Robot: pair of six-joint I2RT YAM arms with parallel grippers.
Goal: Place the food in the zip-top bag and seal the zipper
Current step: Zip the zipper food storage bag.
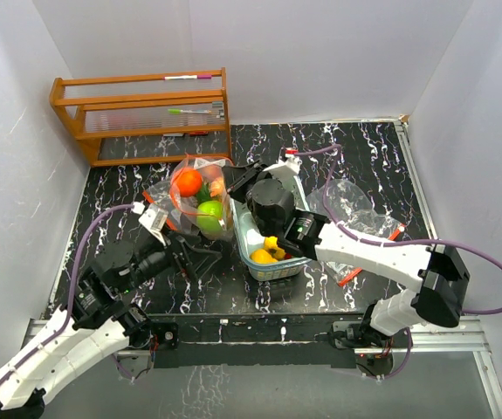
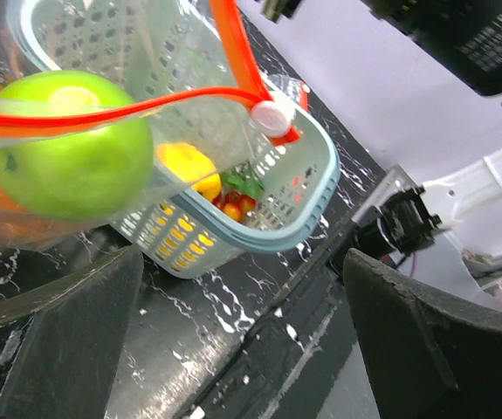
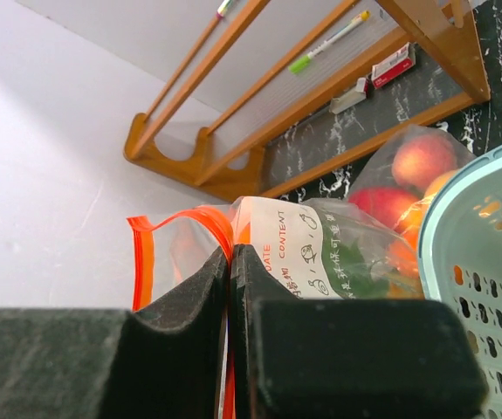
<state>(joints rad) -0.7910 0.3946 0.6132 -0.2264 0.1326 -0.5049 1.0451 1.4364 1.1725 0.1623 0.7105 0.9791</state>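
right gripper (image 3: 230, 284) clamped on the bag (image 3: 312, 253) at its orange zipper edge, left gripper (image 2: 242, 262) spread wide, empty, yellow fruit (image 2: 191, 168) in basket (image 2: 320, 153) straight ahead of it.

l tool (image 2: 233, 345) fingers spread wide, r tool (image 3: 230, 292) pinched closed.

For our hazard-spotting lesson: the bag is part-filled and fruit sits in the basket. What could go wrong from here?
1. The right hand pinches the zip-top bag only by its orange rim; the loaded bag might slip and spill the green apple.
2. In the basket lies yellow fruit; sealing now would leave it out.
3. The left hand is open, steadying nothing.
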